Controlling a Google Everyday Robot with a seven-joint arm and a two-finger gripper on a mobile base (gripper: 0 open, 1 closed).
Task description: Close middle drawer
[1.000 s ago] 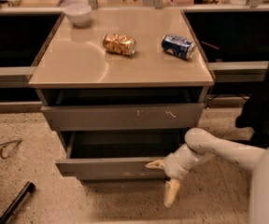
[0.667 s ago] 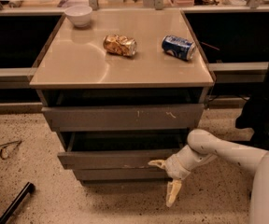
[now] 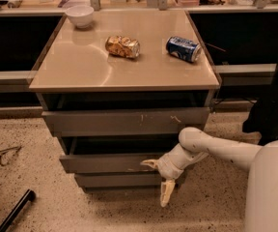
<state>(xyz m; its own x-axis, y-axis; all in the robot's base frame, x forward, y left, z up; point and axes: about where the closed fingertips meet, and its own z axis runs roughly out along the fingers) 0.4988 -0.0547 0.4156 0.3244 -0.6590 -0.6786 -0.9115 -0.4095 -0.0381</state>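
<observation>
The middle drawer is a plain grey handle-less front, standing a little way out of the cabinet, with a dark gap showing above it. My gripper is at the drawer front's right end, on the white arm that reaches in from the right. Its fingers are spread open: one fingertip lies against the drawer front and the other points down toward the floor. It holds nothing. The top drawer front, with white scratch marks, is just above. The bottom drawer is just below.
On the cabinet top are a white bowl, a crushed gold can and a blue can. A dark chair stands at the right. A black bar and a wire lie on the speckled floor at the left.
The middle drawer has slid further into the cabinet, and the gap above it is narrower. My gripper has moved inward with it, staying at the front's right end.
</observation>
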